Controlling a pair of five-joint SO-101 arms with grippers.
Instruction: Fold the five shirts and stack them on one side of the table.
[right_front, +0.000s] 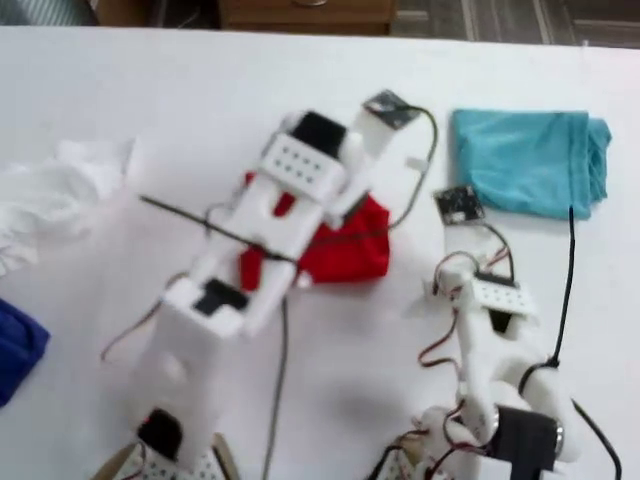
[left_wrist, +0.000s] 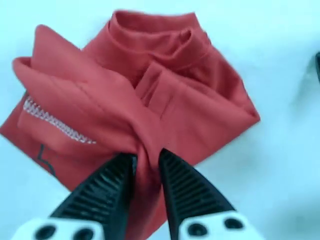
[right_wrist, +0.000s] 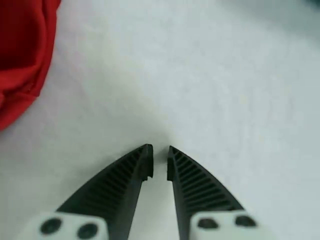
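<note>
We look down on a white surface where the left arm leans over a rumpled red shirt of soft knit cloth near the middle. From that arm's wrist we see the left pincer clamped on a raised ridge of the red shirt, its black ribbed fingers pressing the cloth from both sides. The garment is bunched into a rough bundle, its ribbed collar turned up on the side away from the pincer. As for writing, we find a short strip of white zigzag stitching along one fold and, near it, a small dark mark, possibly print, too blurred to read. The right arm stands beside the left, just short of a folded teal shirt lying flat toward the far right of the surface, apart from the red one. The right pincer hangs over bare surface, its black fingers drawn together to a thin slit with nothing between them. An edge of the red shirt shows off to one side, not touching. At the left edge lie a crumpled white shirt and, nearer the arms' bases, a corner of a dark blue shirt, both well apart from the red bundle.
</note>
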